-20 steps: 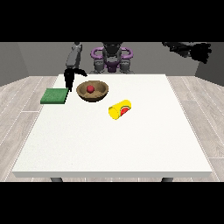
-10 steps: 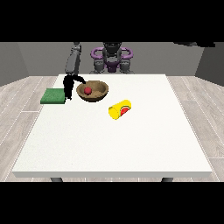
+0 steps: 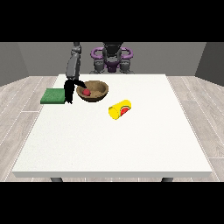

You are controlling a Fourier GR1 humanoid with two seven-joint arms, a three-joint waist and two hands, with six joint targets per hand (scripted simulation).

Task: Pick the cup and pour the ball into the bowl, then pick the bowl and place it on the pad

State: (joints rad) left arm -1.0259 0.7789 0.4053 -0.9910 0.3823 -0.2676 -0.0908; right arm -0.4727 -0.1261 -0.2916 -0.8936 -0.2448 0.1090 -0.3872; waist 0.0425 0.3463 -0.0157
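White table point(image 3: 109, 140): hand at view's left point(image 3: 69, 91) hangs fingers-down, touching bowl point(image 3: 92, 91) rim w/ ball point(image 3: 87, 92) inside; can't tell finger state. Pad point(image 3: 54, 96) on the fingers' other side; cup point(image 3: 120, 110) lies well beyond bowl.

Robot hand point(image 3: 70, 89) at the bowl's point(image 3: 99, 93) rim; red ball point(image 3: 86, 92) inside.

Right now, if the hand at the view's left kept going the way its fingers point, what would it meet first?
The hand points downward, so probably the white table, between the green pad and the bowl; depth is unclear.
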